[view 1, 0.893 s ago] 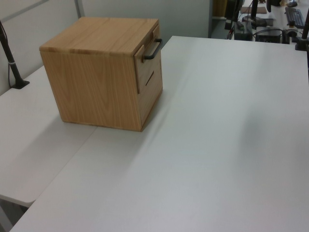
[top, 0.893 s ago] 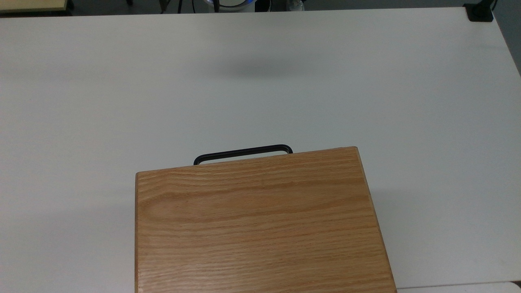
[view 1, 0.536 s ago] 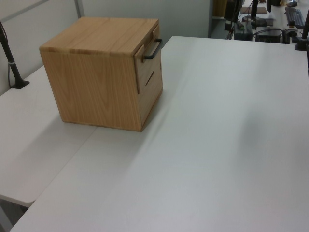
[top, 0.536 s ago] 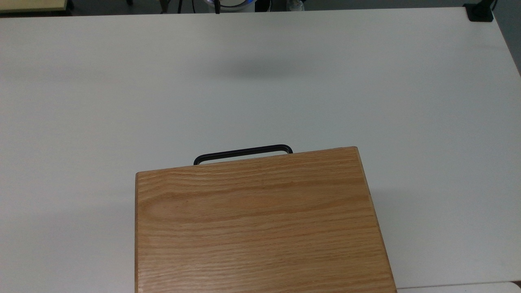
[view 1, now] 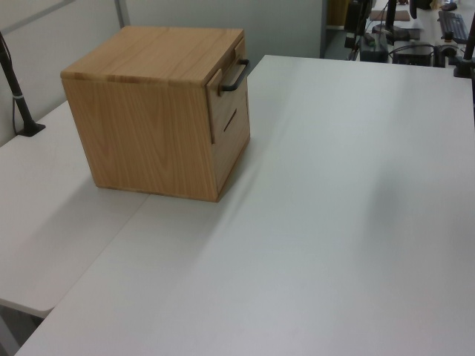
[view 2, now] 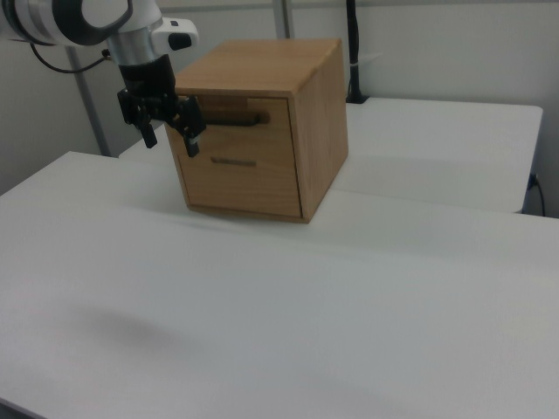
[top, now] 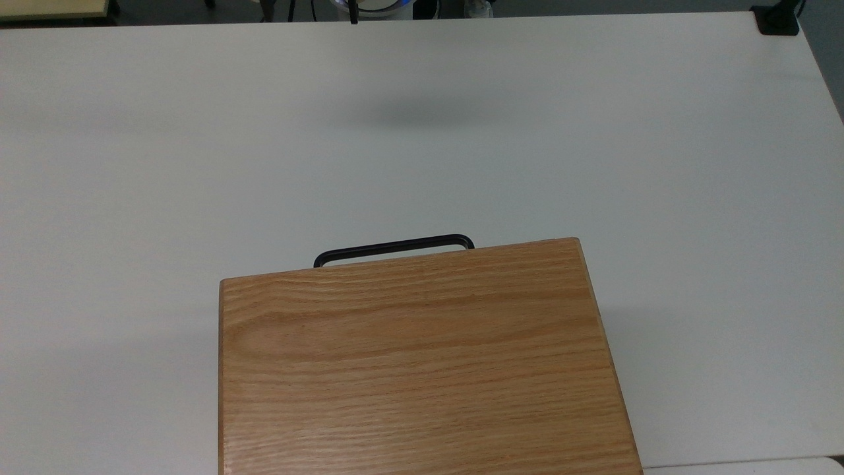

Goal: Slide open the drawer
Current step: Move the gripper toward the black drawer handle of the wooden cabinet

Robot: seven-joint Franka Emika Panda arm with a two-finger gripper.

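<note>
Behind the hand (view 2: 171,140), the drawer (view 2: 229,112) hides partly.

Grained oak cabinet (top: 422,369), perhaps metal matt black handle (top: 393,247), smooth white table (top: 198,132).

1. Drawer (view 1: 226,100) front hidden under cabinet top (top: 422,356) in top view; just handle (top: 393,249) poking out past the edge.
2. Cabinet top cut off by top view's bottom edge.
3. Arm (view 2: 79,19) cut off at right view's top-left corner.
4. Gripper (view 2: 170,135) covering left end of handle in right view; contact w/ handle can't tell.
5. Clutter (view 1: 404,30) at left view's top right too small to ID.
</note>
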